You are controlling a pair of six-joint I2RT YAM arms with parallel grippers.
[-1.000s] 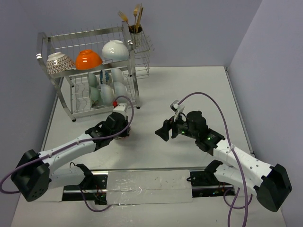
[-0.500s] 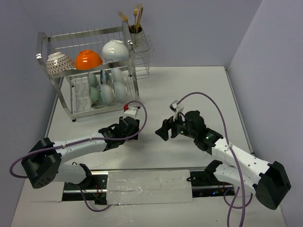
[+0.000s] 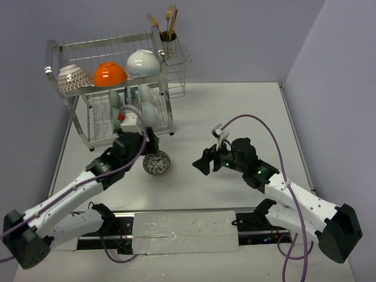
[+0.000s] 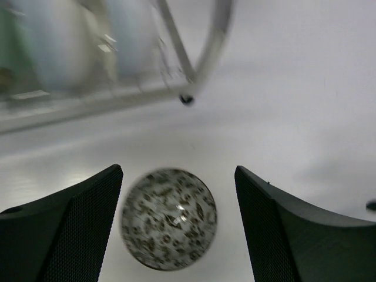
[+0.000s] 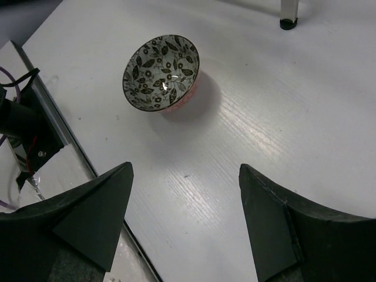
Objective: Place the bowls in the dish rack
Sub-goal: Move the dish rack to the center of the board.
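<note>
"Top external first: where is the loose bowl?"
"The patterned bowl (image 3: 157,163) sits upright on the table (image 3: 235,106), near the right front leg of the dish rack (image 3: 100,40) but apart from it. Its inside is white with dark leaves and flowers."
"And the left gripper (image 3: 145,151)?"
"It hangs just beside the bowl on the rack side, tilted down over it. In the left wrist view the left gripper (image 4: 178,176) has its jaws spread wide and grips nothing. The patterned bowl (image 4: 168,218) shows between the two fingers. There is a clear gap to the right-hand one. The bowl's rim lines up with the other finger's edge, so I can't tell if they touch."
"What is already loaded?"
"On the upper tier, rims down in a row: a brown-patterned bowl (image 3: 73,78), an orange bowl (image 3: 110,74) and a white bowl (image 3: 143,62). On the lower tier, pale bowls (image 3: 134,110) stand on edge between the tines; I can't count them. The cutlery cup (image 3: 175,56) at the rack's right corner holds gold utensils (image 3: 165,23)."
"The right gripper (image 3: 202,165)?"
"It is high over bare table, well to the right of the bowl and pointing toward it. In the right wrist view the right gripper (image 5: 185,173) is also spread open and empty. The patterned bowl (image 5: 161,71) lies ahead of it, with a black rack foot (image 5: 287,23) at the top edge"
</note>
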